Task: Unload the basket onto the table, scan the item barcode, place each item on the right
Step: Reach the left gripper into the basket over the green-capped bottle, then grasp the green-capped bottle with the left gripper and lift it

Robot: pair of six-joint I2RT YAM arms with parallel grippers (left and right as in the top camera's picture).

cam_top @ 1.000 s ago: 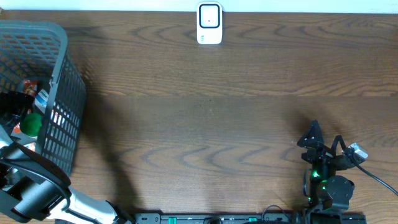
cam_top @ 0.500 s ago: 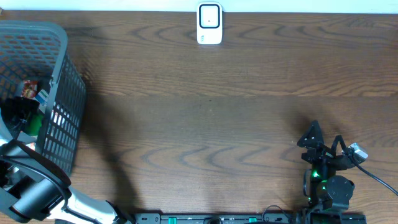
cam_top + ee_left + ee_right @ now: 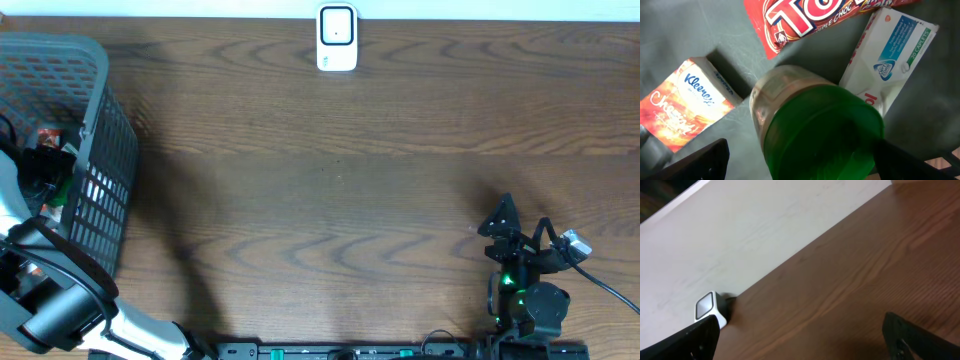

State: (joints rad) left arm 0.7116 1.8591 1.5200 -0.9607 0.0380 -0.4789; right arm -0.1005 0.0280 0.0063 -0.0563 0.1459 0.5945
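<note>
Dark wood table [image 3: 330, 180] with grey basket [image 3: 100, 130]; left gripper [image 3: 800, 150] inside basket, jaws apart astride green-lidded jar [image 3: 815, 120]; right gripper [image 3: 522, 228] far from basket, jaws spread

Green-lidded jar [image 3: 820, 132], red wrapper [image 3: 805, 17] — white lettering, orange tissue pack [image 3: 682, 107], white-and-blue box [image 3: 890, 55], grey mesh basket [image 3: 100, 190]

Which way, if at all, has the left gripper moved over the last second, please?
Yes. In the overhead view the left gripper has shifted closer to the basket's mesh wall on the table side, hanging over the green-lidded jar.
</note>
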